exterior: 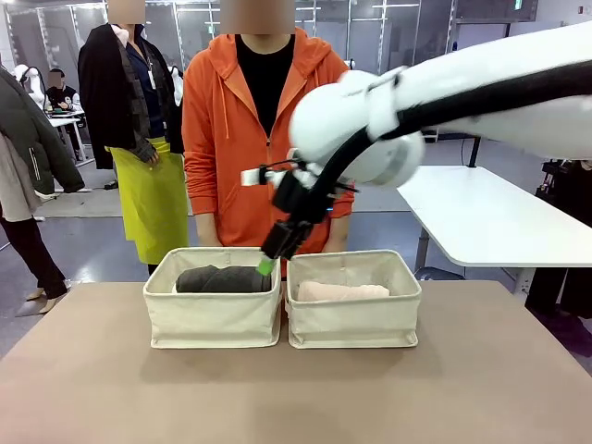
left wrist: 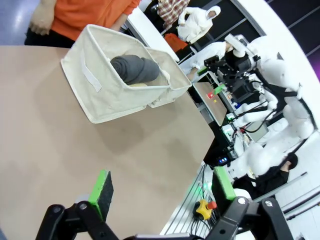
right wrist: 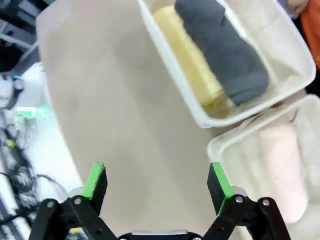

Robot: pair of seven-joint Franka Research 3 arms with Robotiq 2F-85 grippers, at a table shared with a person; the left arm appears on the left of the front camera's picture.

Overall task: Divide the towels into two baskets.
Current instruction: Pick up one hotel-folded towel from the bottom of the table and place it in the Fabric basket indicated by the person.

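Overhead, the right hand hangs above the gap between the two baskets with its green pads spread wide apart, released and holding nothing; in its own wrist view bare table shows between the fingers. The left hand is likewise fully spread and empty, hovering over the near edge of the table, well apart from the baskets. The left basket holds the dark grey towel, lying with its long axis running left to right along the basket's length, and the pale yellow towel lies just beside it, parallel and touching along its side. The right basket stands just beside the left one, their walls touching or nearly so, and holds the pale pink towel, also lying lengthwise across the basket. Something pale lies next to the pink roll in the right wrist view, possibly a white towel, though the blur makes it hard to tell. A person in an orange hoodie stands right behind the baskets.
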